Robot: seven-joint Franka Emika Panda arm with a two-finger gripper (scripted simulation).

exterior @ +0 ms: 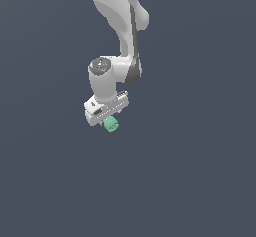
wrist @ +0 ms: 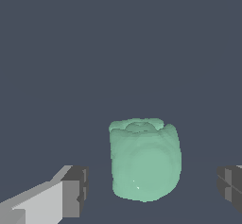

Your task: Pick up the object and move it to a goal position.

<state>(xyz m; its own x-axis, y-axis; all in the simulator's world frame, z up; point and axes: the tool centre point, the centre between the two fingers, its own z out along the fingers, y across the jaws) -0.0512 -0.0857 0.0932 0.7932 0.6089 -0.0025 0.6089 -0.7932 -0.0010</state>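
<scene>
The object [wrist: 144, 159] is a mint-green lumpy blob with lobes and creases, resting on the dark grey floor. In the wrist view it sits between my two dark fingertips [wrist: 75, 190], with a clear gap on each side. My gripper [wrist: 153, 190] is open around it, touching neither side. In the exterior view the object [exterior: 111, 124] peeks out just below the white hand, and the gripper [exterior: 106, 118] hangs directly over it. The fingers themselves are mostly hidden by the hand there.
The white arm [exterior: 120, 26] comes down from the top of the exterior view. A plain dark grey surface [exterior: 200, 181] lies all around.
</scene>
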